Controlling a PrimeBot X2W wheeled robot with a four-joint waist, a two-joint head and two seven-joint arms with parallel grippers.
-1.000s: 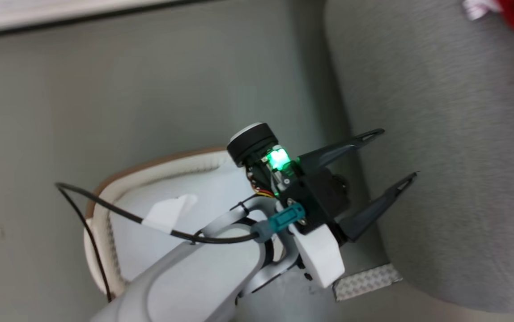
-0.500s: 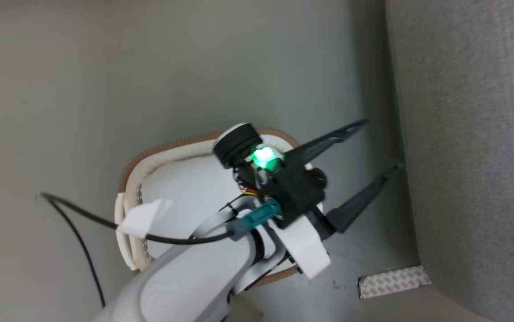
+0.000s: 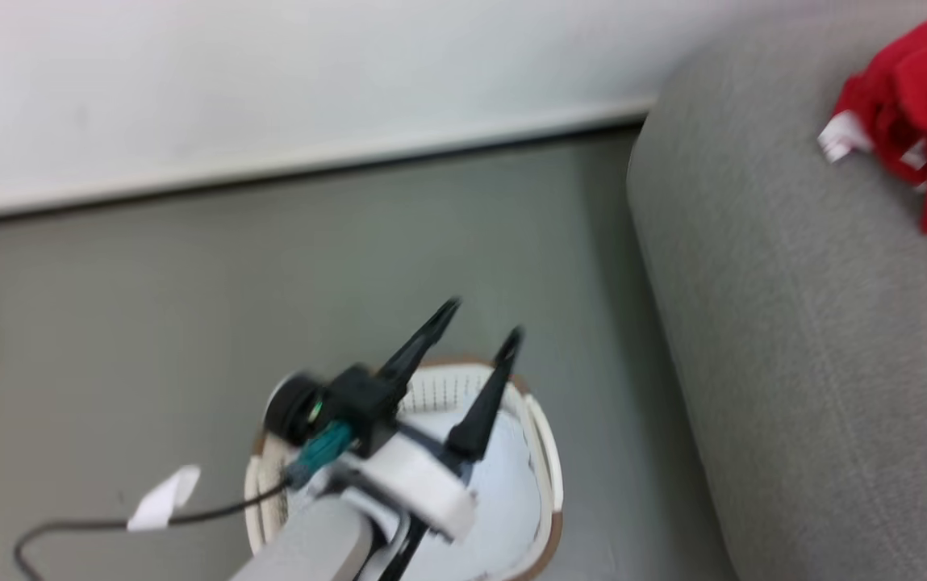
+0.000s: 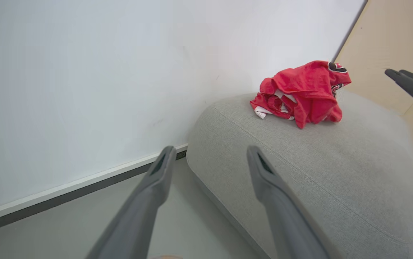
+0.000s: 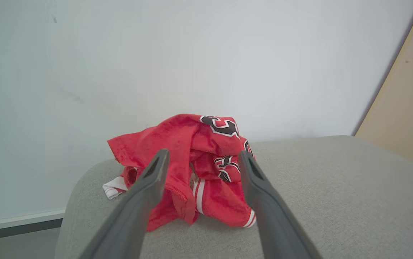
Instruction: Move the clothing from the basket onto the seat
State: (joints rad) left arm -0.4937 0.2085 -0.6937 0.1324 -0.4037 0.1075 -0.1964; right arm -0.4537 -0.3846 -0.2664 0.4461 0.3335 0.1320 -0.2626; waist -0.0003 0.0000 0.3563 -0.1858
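Crumpled red clothing (white-striped) lies on the woven grey seat, two o'clock from the perforated oval basket. Above it the left gripper hangs spread; the right gripper, spread empty, faces the clothing.

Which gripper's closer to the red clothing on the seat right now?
Right. The right gripper, jaws open, faces the clothing close up on the seat. The left gripper is off beside the seat, above the basket, with the clothing far ahead of it.
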